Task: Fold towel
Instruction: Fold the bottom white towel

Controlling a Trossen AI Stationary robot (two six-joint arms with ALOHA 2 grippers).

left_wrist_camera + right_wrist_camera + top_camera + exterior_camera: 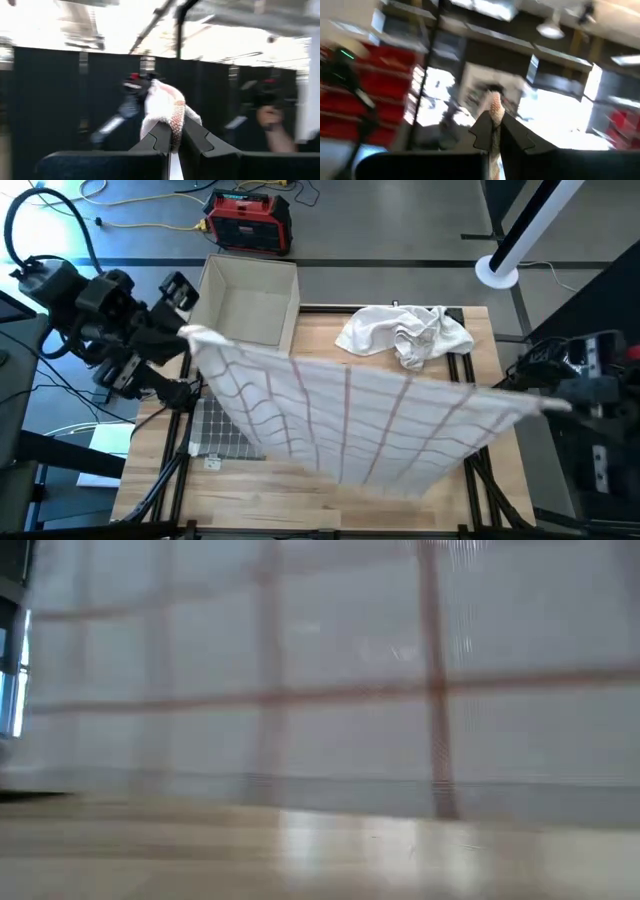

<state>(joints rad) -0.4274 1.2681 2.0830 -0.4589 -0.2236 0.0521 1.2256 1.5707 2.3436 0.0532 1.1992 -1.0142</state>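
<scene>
A white towel with red-brown grid lines (370, 415) hangs spread out above the wooden table, held up at two corners. My left gripper (185, 335) is shut on its left corner, my right gripper (555, 402) on its right corner. In the low view the towel (320, 670) fills the picture, its lower edge close to the table top. A second, crumpled white cloth (405, 332) lies on the table's far side. My left gripper pinches the towel's left corner (172, 117) between its two fingers, bunched cloth sticking out past the fingertips (159, 136). The towel hangs below, lifted. My right gripper pinches the towel's right corner (495, 107) between its two fingers. The cloth between the two grippers is drawn fairly taut.
An open cardboard box (250, 300) stands at the table's far left. A grid mat (220, 430) lies on the left part of the table. A red device (250, 220) sits on the floor beyond. A person's hand (272, 130) shows in the room.
</scene>
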